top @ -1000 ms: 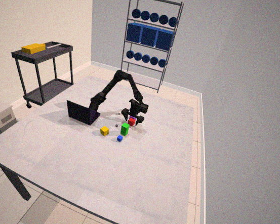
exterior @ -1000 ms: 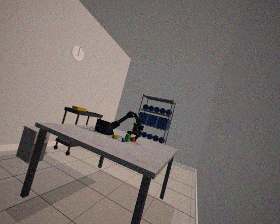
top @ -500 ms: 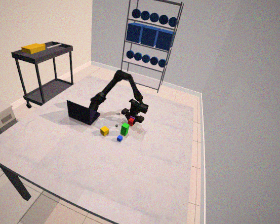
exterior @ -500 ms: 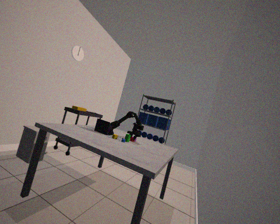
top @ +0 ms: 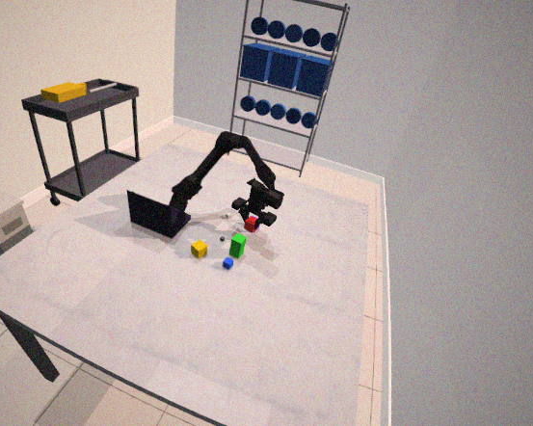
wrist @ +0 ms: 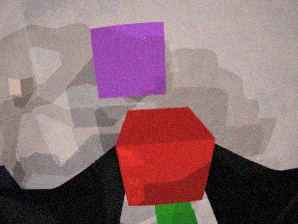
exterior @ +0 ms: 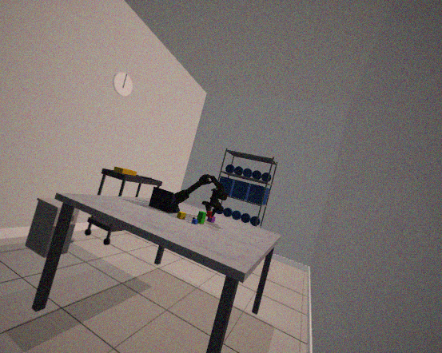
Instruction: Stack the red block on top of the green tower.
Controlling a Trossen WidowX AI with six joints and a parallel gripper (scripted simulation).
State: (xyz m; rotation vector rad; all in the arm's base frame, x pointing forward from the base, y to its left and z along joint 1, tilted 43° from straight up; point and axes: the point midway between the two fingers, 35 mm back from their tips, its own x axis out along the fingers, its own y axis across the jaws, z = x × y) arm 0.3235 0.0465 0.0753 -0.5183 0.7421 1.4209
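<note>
My gripper (top: 253, 221) (wrist: 160, 141) is shut on the red block (top: 251, 225) (exterior: 209, 214) (wrist: 162, 167), with a finger on either side of it in the wrist view. The red block appears slightly raised above the table. The green tower (top: 237, 246) (exterior: 201, 217) (wrist: 176, 214) stands upright on the table beside the held block, nearer the front in the top view. Its top is bare. Only part of the tower shows at the bottom of the wrist view.
A purple block (wrist: 131, 60) (exterior: 212, 219) lies just behind the red block. A yellow block (top: 199, 249) (exterior: 181, 215) and a small blue block (top: 227, 263) (exterior: 195, 220) lie near the tower. A tiny dark cube (top: 222, 238) and a black panel (top: 148, 215) are to the left.
</note>
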